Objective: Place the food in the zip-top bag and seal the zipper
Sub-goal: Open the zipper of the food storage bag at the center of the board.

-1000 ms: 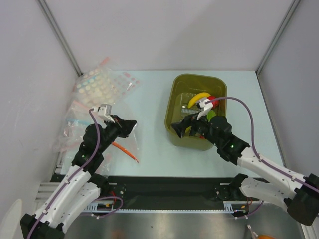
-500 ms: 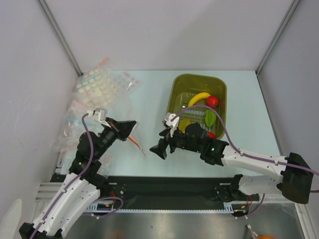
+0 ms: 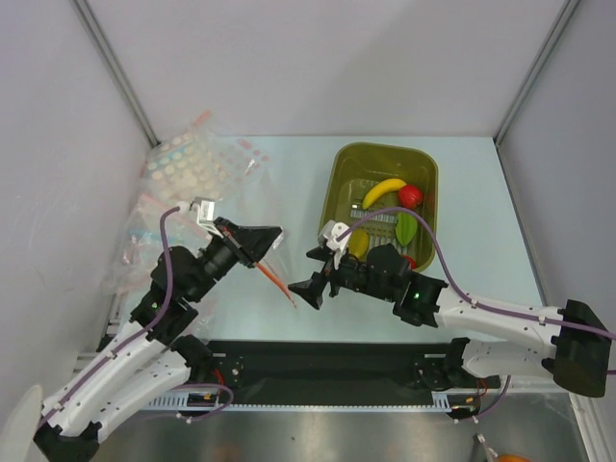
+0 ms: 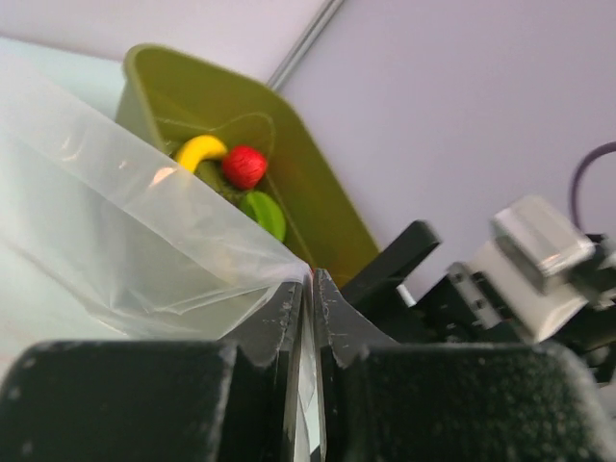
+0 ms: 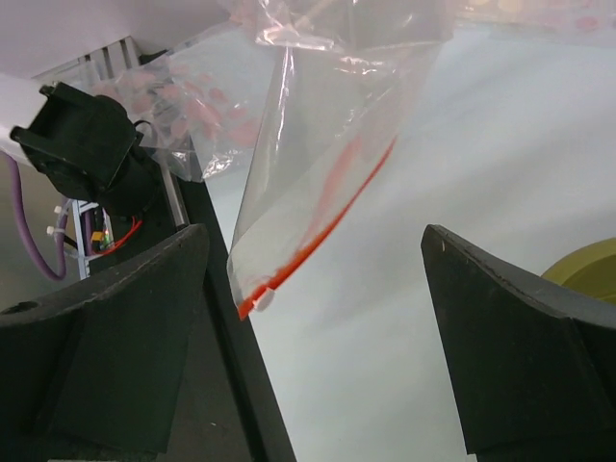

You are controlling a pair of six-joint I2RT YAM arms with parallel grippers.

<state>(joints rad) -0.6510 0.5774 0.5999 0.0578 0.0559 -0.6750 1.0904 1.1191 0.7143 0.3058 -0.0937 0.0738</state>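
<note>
Between grey walls, pale table.

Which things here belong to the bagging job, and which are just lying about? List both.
Job: zip-top bag pinched in the left tool, its orange zipper, banana, red fruit, green piece, open right tool.
Lying about: dotted spare bags; the olive basket merely holds the food.

food in basket at right; zip-top bag centre-left; other bags far left.
</note>
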